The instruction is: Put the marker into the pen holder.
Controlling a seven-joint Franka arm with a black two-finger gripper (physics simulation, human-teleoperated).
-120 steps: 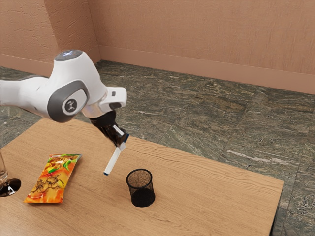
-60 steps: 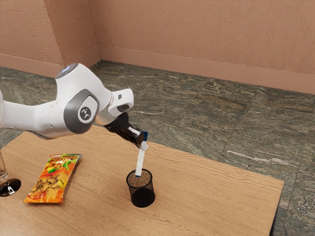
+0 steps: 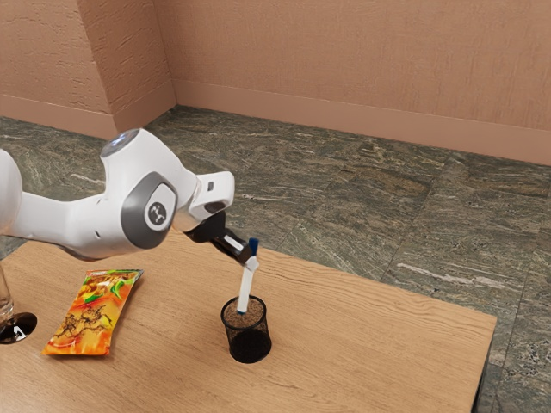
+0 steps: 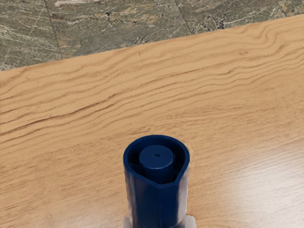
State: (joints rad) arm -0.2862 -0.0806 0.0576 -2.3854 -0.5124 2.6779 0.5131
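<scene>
One marker (image 3: 246,289) at the mouth of the pen holder (image 3: 250,347), release yet to come

Most of the task looks done. The marker has been picked up and brought to the pen holder, where it stands nearly upright with a slight lean. In the exterior view its lower tip (image 3: 242,311) lies within the outline of the holder's rim (image 3: 224,320). Whether that tip is just above the opening or a little way inside, I cannot tell; most of the marker's length is plainly above the rim. What is left, as I judge it, is to lower it further, let go and draw clear. The lean could make it catch on the rim if it goes down off-centre.

The jaws are closed on the upper part of the marker, only as far apart as its barrel is thick. In the wrist view, pale pads (image 4: 191,222) flank it on two sides, with the blue hollow end (image 4: 156,157) sticking out past them. The jaws are above the pen holder and apart from it.

The pen holder stands upright on the wooden desk (image 3: 370,344). Well apart from it, toward the exterior view's left, lies a bright snack packet (image 3: 91,314); farther that way from the holder stands a partly seen glass (image 3: 6,301).
</scene>
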